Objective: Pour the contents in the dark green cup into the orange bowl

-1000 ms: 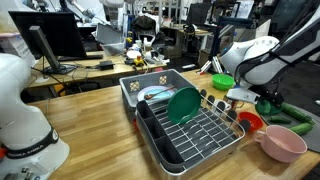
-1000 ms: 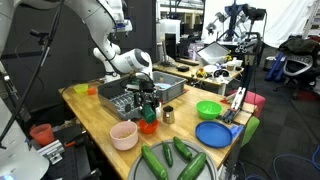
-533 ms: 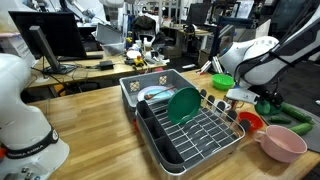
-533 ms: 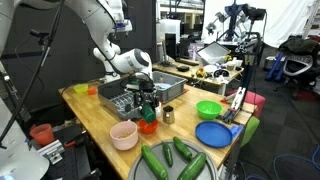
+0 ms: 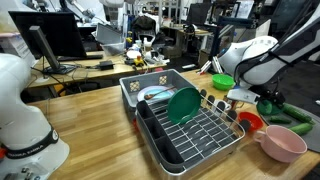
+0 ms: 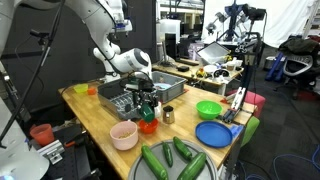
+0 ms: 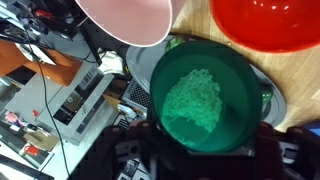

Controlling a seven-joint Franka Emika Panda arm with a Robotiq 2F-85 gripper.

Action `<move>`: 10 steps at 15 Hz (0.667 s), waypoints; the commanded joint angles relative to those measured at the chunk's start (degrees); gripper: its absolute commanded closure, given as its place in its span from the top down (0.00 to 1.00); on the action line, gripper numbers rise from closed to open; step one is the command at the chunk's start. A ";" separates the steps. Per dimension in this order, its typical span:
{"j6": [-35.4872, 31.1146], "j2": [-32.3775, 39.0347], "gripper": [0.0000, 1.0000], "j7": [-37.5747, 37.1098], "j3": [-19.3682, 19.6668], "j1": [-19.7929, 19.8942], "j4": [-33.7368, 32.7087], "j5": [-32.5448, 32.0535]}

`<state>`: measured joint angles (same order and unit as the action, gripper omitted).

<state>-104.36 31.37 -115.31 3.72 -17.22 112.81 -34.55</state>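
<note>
Clearly the wrist view tells most. The dark green cup (image 7: 200, 95) fills the middle, seen from above, with a heap of pale green bits (image 7: 192, 100) inside it. The pincer (image 7: 205, 142) is clenched on it, dark fingers flanking it on both sides. The orange bowl (image 7: 268, 22) sits just beyond the cup's rim at the top edge, beside the pink mug (image 7: 125, 20); what shows of the bowl's inside looks bare.

In an exterior view the pincer (image 5: 266, 101) holds the cup just above the worktop (image 5: 100, 120). It is close over the orange bowl (image 5: 250, 121), between the dish rack (image 5: 190, 128) and the pink mug (image 5: 282, 143).

In an exterior view from the far side, the arm (image 6: 125, 60) reaches down over the orange bowl (image 6: 148, 126). A lime-green bowl (image 6: 207, 109) and a blue dish (image 6: 212, 133) stand close together.

I judge the carry to be done and the pour not yet begun. The next move calls for bringing the cup's lip over the bowl, then rolling the wrist slowly so nothing spills toward the mug.

No label or writing can be read.
</note>
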 commanded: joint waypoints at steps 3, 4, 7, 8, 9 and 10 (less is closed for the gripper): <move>6.19 2.40 0.45 -4.78 -0.42 -1.75 -3.02 -4.66; 6.97 2.63 0.45 -5.67 -0.51 -1.97 -3.31 -5.60; 7.58 3.11 0.45 -6.71 -1.38 -1.82 -3.91 -7.17; 7.88 3.33 0.45 -7.09 -1.56 -1.82 -4.13 -7.65; 8.42 3.52 0.45 -7.46 -1.62 -1.93 -4.35 -8.09; 9.17 3.65 0.45 -8.02 -1.63 -2.15 -4.54 -8.79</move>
<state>-98.87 33.83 -120.98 2.90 -19.35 109.96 -41.06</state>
